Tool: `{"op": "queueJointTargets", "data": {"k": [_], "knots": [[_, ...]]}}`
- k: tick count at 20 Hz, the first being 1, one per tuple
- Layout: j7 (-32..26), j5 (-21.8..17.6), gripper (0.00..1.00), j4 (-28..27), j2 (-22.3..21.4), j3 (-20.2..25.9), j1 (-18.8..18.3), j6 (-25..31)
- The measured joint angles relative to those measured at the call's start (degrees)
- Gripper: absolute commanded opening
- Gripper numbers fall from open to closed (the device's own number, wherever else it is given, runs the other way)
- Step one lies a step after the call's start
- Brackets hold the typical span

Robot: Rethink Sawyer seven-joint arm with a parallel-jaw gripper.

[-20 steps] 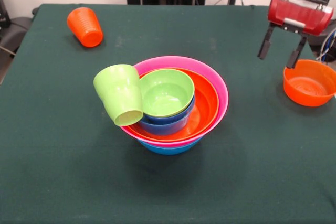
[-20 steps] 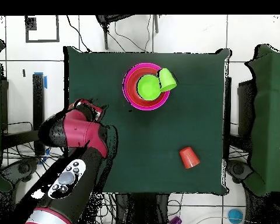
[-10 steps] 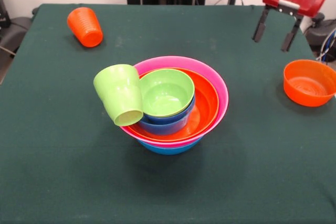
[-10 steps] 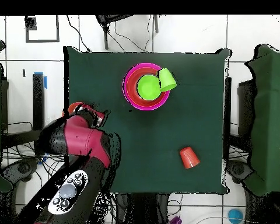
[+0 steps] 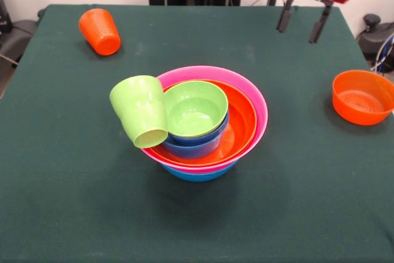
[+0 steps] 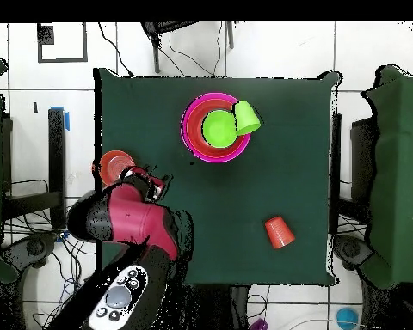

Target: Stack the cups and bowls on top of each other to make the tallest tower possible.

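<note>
— What has changed in the last second?

— Only me. My pincer (image 5: 301, 24) stood right over the small orange bowl (image 5: 363, 97) a second ago; it has lifted and swung toward the far side of the table (image 5: 197, 226), well apart from that bowl now. Its fingers (image 5: 284, 20) hang spread, with nothing between them. Nothing else has shifted.

— Where does the tower stand?

— Mid-table: the tower (image 5: 206, 121) has a blue bowl at the base, then the pink bowl (image 5: 261, 115), the large orange one, a smaller blue one and the lime-green bowl (image 5: 196, 108) on top. The lime green cup (image 5: 140, 110) lies tipped against the rim on one side, mouth outward, not seated. The orange ribbed cup (image 5: 100, 31) lies on its side near a far corner.

— What worries you?

— That leaning cup, mostly. I judge it is only propped; a nudge to the pile could send it rolling off and maybe jar the top bowls. The orange bowl sits near the table edge, so a clumsy pinch on its rim might push it off. And the ribbed cup, on its side, could roll away when my fingers close on it.
</note>
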Motion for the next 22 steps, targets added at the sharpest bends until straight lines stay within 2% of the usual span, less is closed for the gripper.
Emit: {"op": "queueJointTargets", "data": {"k": [4, 6, 10, 16, 17, 22], "knots": [[0.0, -2.48, 1.0, 2.57, -2.08, 4.47, -5.46, -0.01], [0.0, -4.17, 1.0, 3.91, -2.63, 7.76, -9.33, 0.0], [0.0, -6.65, 1.0, 5.52, -2.82, 12.35, -14.33, -0.01], [0.0, -10.42, 1.0, 7.16, -2.79, 18.62, -19.83, -0.05], [0.0, -11.72, 1.0, 7.61, -2.77, 21.0, -21.68, -0.04], [0.0, -13.67, 1.0, 8.1, -2.64, 25.33, -24.64, 1.22]]}}
